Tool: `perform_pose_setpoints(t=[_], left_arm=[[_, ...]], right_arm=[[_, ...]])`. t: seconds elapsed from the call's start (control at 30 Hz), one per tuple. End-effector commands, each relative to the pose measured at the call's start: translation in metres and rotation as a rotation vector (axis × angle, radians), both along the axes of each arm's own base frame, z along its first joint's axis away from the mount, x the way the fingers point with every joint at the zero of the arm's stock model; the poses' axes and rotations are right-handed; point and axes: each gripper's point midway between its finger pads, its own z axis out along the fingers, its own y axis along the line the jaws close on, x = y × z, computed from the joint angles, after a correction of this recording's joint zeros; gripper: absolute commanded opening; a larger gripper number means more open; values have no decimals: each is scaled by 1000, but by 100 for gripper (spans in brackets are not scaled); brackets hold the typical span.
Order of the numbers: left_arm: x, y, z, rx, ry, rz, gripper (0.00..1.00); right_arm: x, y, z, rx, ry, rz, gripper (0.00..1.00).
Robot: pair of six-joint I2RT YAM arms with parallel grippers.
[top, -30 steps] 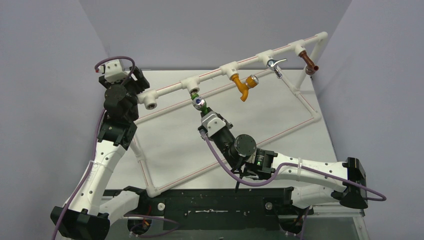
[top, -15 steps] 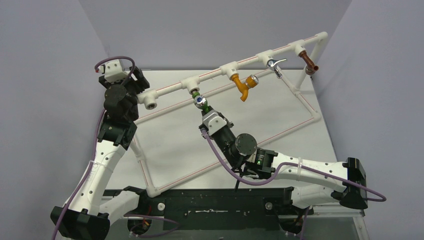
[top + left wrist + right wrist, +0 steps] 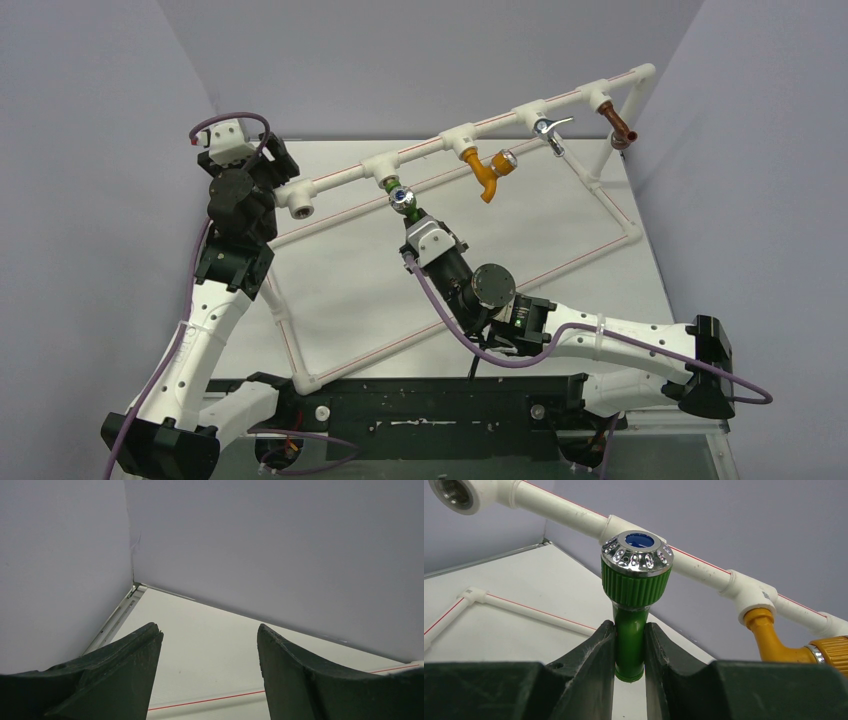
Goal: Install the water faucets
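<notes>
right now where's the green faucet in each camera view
Top external: green faucet upper centre, under the pipe rail, at the right gripper.
Left wrist: not in it.
Right wrist: centre, stem pinched between the fingers.
Shared landmark: orange tap just to its right in both.

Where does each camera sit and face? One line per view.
Top external: above, behind the arms, looking down on table and pipe frame; both arms show.
Left wrist: faces the table's far corner and walls; open left gripper shows.
Right wrist: faces the pipe frame; right gripper shut on green faucet.
Shared: top and right wrist both show green faucet and orange tap.
</notes>
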Motion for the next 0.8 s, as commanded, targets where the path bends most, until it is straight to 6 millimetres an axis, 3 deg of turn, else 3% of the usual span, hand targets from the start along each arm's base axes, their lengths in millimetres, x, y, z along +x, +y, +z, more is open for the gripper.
perform_pose_setpoints(t=[0.0,0.37,0.77], left_arm=[[-13,-9,-107,108,366,-66,67],[-14,-9,-107,108,367,-68,67],[-14,-10,-107,104,365,-76,67]], right_arm=[[4,-13,40,138,-30,-31,0],[7,1,27,131,1,-20,0],[6,20,26,226,52,29,0]])
